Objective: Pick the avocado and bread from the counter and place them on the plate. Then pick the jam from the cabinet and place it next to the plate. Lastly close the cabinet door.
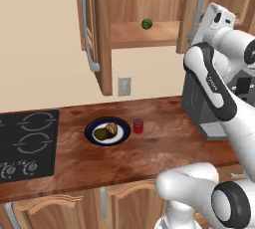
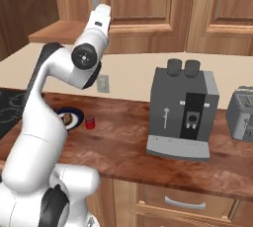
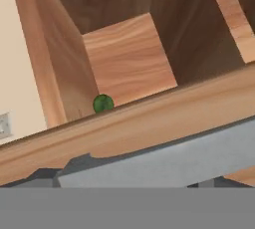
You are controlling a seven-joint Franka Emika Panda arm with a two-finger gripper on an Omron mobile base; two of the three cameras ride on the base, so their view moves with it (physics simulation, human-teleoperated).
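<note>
The cabinet door (image 1: 102, 34) is a tall light-brown wooden panel with a long curved silver handle (image 1: 88, 24). It stands swung open, edge-on in the left base view, at the left side of the cabinet (image 1: 144, 4). On the cabinet's wooden shelf (image 1: 144, 34) sits a small bright green ball (image 1: 147, 24), which in the hand view lies near the shelf's back. Below, on the reddish-brown worktop (image 1: 164, 148), the blue-rimmed plate (image 1: 89, 132) carries the dark olive avocado (image 1: 101, 134) and the tan speckled bread (image 1: 112, 128), touching each other. The small red jam (image 1: 138, 126) jar stands just beside the plate's right rim. The arm reaches up by the cabinet's right edge. The hand view runs along a wooden edge with a grey bar across it; I cannot tell whether the end effector is apart or together.
</note>
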